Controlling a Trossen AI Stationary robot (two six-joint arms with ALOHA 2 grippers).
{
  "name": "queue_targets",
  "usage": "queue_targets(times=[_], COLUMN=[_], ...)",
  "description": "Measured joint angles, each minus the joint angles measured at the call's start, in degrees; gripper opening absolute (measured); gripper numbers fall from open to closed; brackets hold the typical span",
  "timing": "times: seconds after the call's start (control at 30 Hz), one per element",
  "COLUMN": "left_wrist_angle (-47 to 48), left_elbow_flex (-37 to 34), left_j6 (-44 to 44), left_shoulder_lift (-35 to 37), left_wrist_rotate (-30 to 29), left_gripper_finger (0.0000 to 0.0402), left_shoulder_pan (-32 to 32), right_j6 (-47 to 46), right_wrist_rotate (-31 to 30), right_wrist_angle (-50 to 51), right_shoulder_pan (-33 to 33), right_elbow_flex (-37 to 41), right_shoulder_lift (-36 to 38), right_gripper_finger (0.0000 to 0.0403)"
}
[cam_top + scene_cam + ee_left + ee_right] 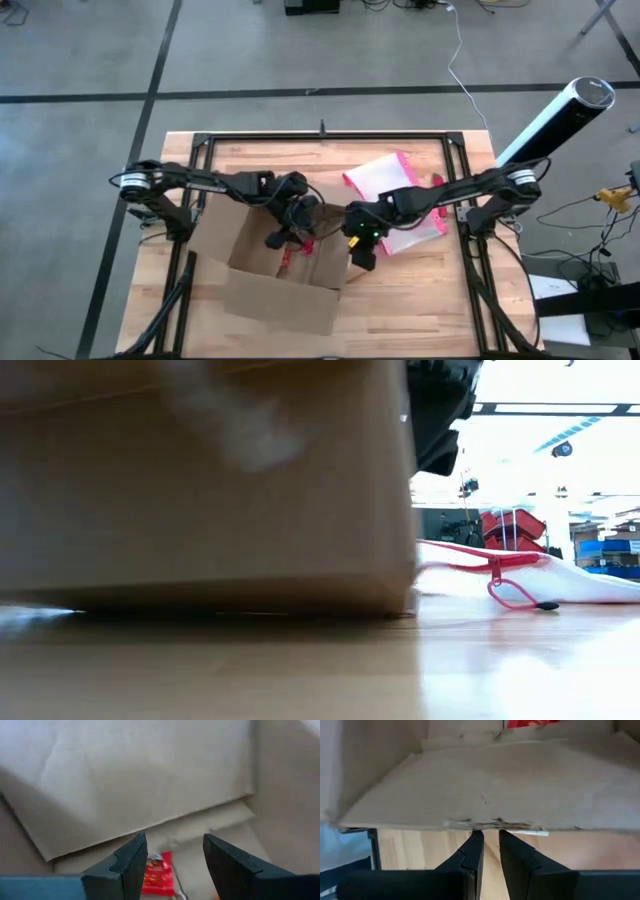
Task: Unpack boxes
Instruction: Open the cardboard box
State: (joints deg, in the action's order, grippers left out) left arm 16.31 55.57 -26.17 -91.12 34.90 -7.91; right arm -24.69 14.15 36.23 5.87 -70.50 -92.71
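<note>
Your cardboard box point(275, 265) sits on the table point(420, 300), flaps up, with the pink-edged pouch point(400, 195) just beside it. Your left gripper point(172, 862) hangs inside the box with fingers spread above a red packet point(159, 875) on the box floor. Your right gripper point(490, 847) pinches the edge of a box flap point(485, 795), fingers nearly together. If that flap tears or slips free, the box could shift and the left fingers miss the packet.

Brown cardboard box point(200, 480) fills the left; pink-edged pouch point(560, 580) lies beside it.
</note>
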Motion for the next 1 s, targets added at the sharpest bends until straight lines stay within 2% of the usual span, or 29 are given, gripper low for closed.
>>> queue_targets(times=[0.23, 0.6, 0.77, 1.0], left_wrist_angle=[2.47, 5.11, 6.79, 4.38], left_elbow_flex=[0.0, -0.17, -0.2, -0.22], left_j6=[0.15, -0.24, -0.28, 0.2], left_shoulder_lift=[-1.53, -4.78, -6.7, -7.44], left_wrist_rotate=[-4.42, -4.68, -6.97, -6.9], left_gripper_finger=[0.018, 0.0181, 0.0181, 0.0181], left_shoulder_pan=[-0.01, 0.01, 0.01, -0.01], right_j6=[-0.82, -0.89, -0.77, -0.17], right_wrist_rotate=[1.41, 1.55, 1.53, 1.82], right_wrist_angle=[-6.06, -8.62, -8.71, -9.67], right_shoulder_pan=[-0.07, -1.75, -2.58, -3.28], right_elbow_flex=[-0.04, -0.13, -0.13, -0.13], right_shoulder_lift=[-4.64, -5.26, -5.26, -5.26], right_gripper_finger=[0.0054, 0.004, 0.0037, 0.0046])
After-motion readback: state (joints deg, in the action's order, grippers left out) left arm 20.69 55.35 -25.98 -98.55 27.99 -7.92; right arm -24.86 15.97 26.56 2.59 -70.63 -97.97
